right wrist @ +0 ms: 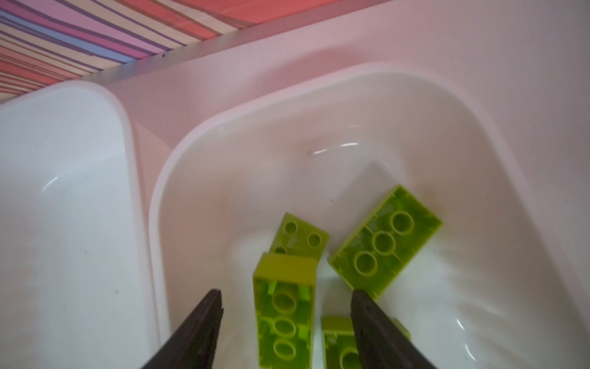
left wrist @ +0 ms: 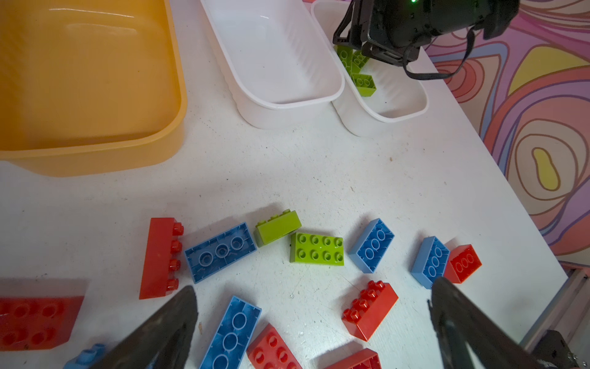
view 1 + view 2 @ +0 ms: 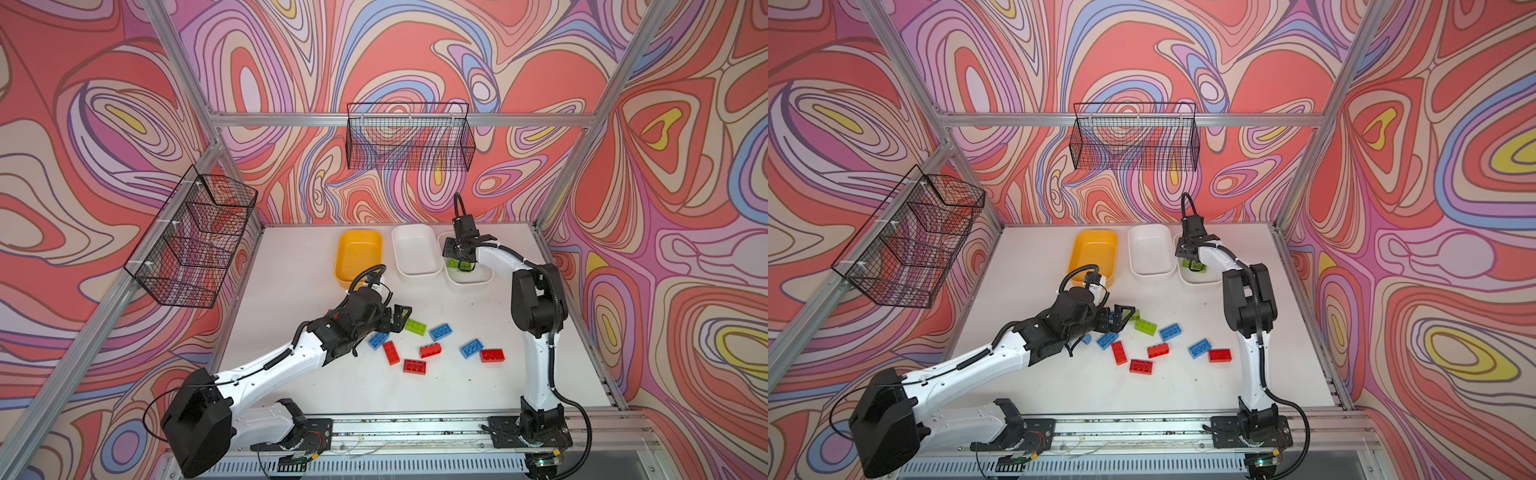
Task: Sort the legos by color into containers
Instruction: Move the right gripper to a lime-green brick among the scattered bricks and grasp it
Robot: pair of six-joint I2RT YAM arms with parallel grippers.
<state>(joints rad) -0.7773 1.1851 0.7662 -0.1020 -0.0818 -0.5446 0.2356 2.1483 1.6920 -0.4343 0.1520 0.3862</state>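
Note:
Three containers stand at the back: a yellow-orange tub (image 3: 359,257), a white tub (image 3: 417,253) and a second white tub (image 3: 478,279). My right gripper (image 1: 285,292) hangs open over that second white tub (image 1: 351,134). A lime green lego (image 1: 285,306) lies loose between its fingers, touching neither, with other green legos (image 1: 386,239) beside it. My left gripper (image 2: 314,286) is open wide just above the loose legos on the table. Those are red (image 3: 414,366), blue (image 3: 440,331) and green (image 3: 415,327). Nothing is between its fingers (image 2: 172,319).
Black wire mesh baskets hang on the left wall (image 3: 191,241) and the back wall (image 3: 409,137). The table's right edge (image 2: 523,230) runs well away from the rightmost bricks. The yellow-orange tub (image 2: 89,80) and the middle white tub (image 2: 277,64) hold nothing.

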